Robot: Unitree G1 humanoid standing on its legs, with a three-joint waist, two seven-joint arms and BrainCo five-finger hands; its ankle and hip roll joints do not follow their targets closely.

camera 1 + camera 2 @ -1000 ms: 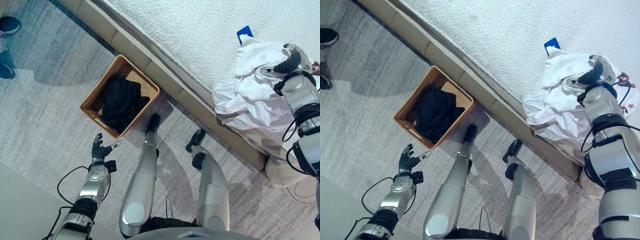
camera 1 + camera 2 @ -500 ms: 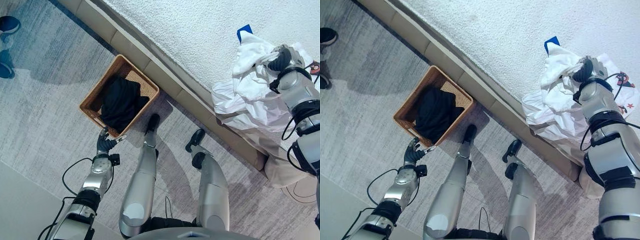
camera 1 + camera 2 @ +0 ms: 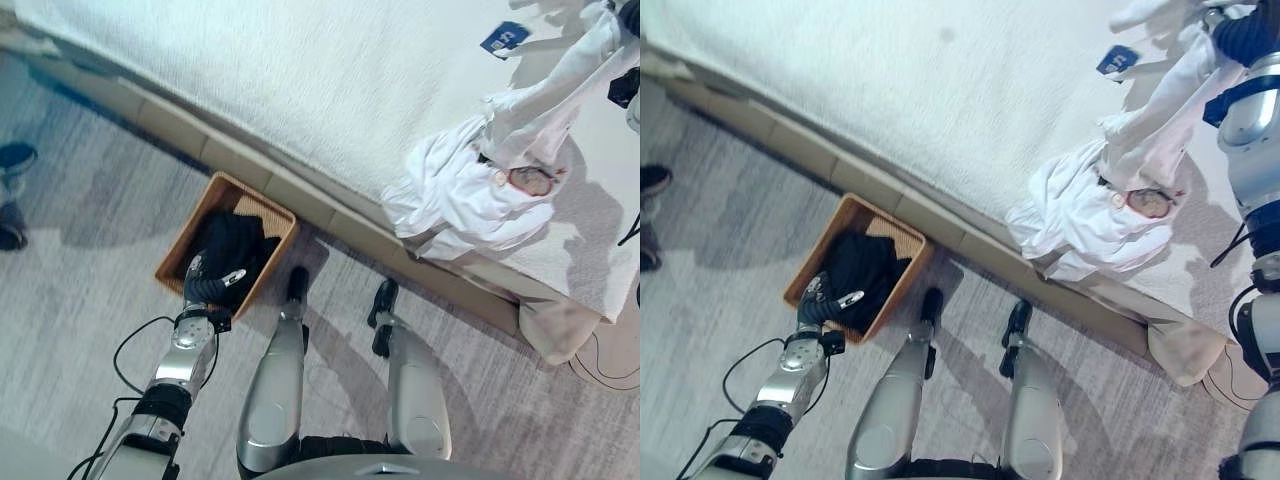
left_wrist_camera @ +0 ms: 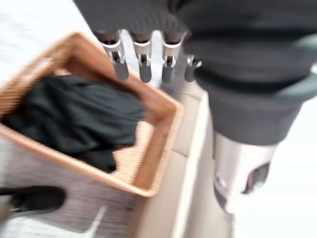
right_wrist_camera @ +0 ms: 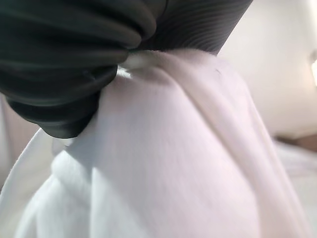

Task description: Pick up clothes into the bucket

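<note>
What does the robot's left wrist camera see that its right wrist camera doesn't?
Only the left wrist view has the wicker basket on the floor with the black clothes lying inside it, and the left hand with its fingers straight above the basket's rim.

Only the right wrist view has the white garment, seen very close, hanging from under the right hand. That hand's fingers are hidden in the cloth.

Both views have a hand's dark ribbed cover and a bit of the pale bed behind.
</note>
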